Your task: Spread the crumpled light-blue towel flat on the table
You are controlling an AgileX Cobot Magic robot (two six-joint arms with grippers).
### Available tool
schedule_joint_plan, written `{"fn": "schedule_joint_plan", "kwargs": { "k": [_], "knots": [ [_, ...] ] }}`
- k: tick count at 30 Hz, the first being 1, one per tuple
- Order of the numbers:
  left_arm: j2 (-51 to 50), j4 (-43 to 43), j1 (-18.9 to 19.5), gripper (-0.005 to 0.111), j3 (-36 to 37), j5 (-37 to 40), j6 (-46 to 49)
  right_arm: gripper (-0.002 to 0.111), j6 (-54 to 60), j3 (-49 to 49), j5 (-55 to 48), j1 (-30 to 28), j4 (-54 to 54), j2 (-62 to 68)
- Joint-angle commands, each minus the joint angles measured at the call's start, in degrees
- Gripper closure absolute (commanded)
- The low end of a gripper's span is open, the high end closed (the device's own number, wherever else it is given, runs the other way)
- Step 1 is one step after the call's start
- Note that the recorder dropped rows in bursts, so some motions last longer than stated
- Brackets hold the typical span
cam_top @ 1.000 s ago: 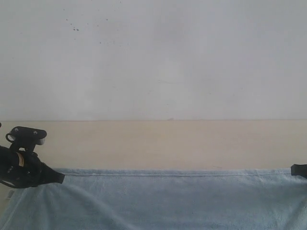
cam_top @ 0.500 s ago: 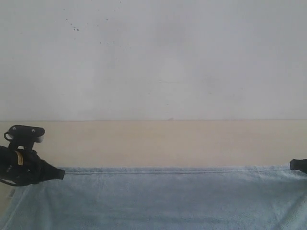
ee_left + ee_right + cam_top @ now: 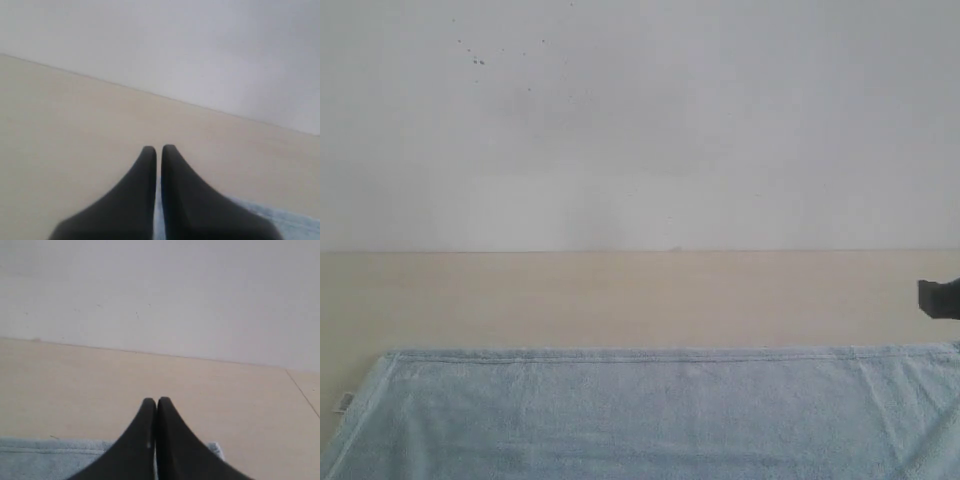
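Note:
The pale grey-blue towel (image 3: 650, 415) lies flat on the beige table (image 3: 640, 300), its far hem running straight across the exterior view. A small white care tag (image 3: 345, 402) shows at its left edge. My left gripper (image 3: 158, 149) is out of the exterior view; its fingers stand together over bare table, with a strip of towel (image 3: 280, 220) below them. My right gripper (image 3: 156, 401) is shut with nothing in it, above the towel's corner (image 3: 50, 455). In the exterior view only a black part of the right gripper (image 3: 940, 298) shows at the right edge, above the hem.
A plain white wall (image 3: 640, 120) rises behind the table's far edge. A seam (image 3: 302, 392) crosses the table in the right wrist view.
The left gripper has let go of the towel's left corner and gone out of the exterior view. The right gripper has lifted off the right corner. The towel now lies flat.

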State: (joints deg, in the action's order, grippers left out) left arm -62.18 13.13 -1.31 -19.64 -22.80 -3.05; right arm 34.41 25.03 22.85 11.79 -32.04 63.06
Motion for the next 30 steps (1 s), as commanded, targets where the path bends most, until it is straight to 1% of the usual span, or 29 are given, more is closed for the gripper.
{"fn": "schedule_joint_plan", "kwargs": {
  "k": [1, 2, 3, 4, 5, 6, 7, 8, 9, 10, 11, 12, 13, 14, 18, 22, 30],
  "knots": [
    [18.9, 16.4, 0.1, 0.103, 6.5, 11.0, 15.5, 0.109, -1.5, -3.0, -8.4, 0.8, -0.3, -18.0],
    [23.9, 16.0, 0.1, 0.103, 6.5, 15.1, 17.5, 0.109, -1.4, -3.0, -10.8, 0.8, -0.3, -24.5],
    [27.4, 16.0, 0.1, 0.103, 6.5, 16.3, 17.8, 0.109, -1.1, -3.0, -11.6, 0.8, -0.3, -28.7],
    [31.5, 16.0, 0.1, 0.103, 6.5, 16.9, 18.8, 0.109, -0.9, -3.0, -11.7, 0.8, -0.3, -32.7],
    [37.5, 16.0, 0.1, 0.103, 6.5, 17.0, 22.6, 0.109, 0.1, -3.0, -11.7, 0.8, -0.3, -39.1],
    [40.7, 16.0, 0.1, 0.103, 6.5, 17.0, 25.1, 0.109, 0.9, -3.0, -12.0, 0.8, -0.3, -42.3],
    [46.4, 16.0, 0.1, 0.103, 6.5, 17.8, 28.6, 0.109, 3.0, -3.0, -14.1, 0.8, -0.3, -47.0],
    [52.5, 16.0, 0.1, 0.103, 6.5, 19.7, 30.6, 0.109, 6.0, -3.0, -19.0, 0.8, -0.3, -50.9],
    [55.3, 16.0, 0.1, 0.103, 6.5, 21.4, 30.8, 0.109, 7.5, -3.1, -21.6, 0.8, -0.3, -52.1],
    [59.9, 16.0, 0.1, 0.103, 6.5, 25.6, 30.8, 0.109, 9.4, -3.1, -28.8, 0.8, -0.3, -54.4],
    [62.0, 15.9, 0.1, 0.103, 6.7, 28.4, 30.8, 0.109, 9.3, -3.1, -32.5, 0.8, -0.3, -54.9],
    [62.2, 15.2, 0.1, 0.103, 7.3, 33.5, 31.2, 0.109, 6.8, -3.1, -39.4, 0.8, -0.4, -55.4],
    [62.2, 14.7, 0.1, 0.103, 7.7, 35.9, 31.2, 0.109, 3.7, -3.4, -41.9, 0.8, -0.4, -55.4],
    [62.2, 14.7, 0.1, 0.103, 8.8, 39.9, 31.1, 0.109, -0.8, -5.6, -42.8, 0.8, -0.2, -55.0],
    [61.0, 14.9, 0.1, 0.103, 10.4, 41.2, 31.1, 0.109, -1.6, -12.5, -40.8, 0.8, 4.2, -54.3],
    [61.2, 16.5, 0.1, 0.103, 10.4, 40.6, 31.1, 0.109, -1.5, -17.2, -41.6, 0.8, 4.0, -54.4],
    [61.2, 16.5, 0.1, 0.103, 10.4, 40.6, 31.1, 0.109, -1.7, -18.0, -42.2, 0.8, 4.0, -54.4]
  ]
}}
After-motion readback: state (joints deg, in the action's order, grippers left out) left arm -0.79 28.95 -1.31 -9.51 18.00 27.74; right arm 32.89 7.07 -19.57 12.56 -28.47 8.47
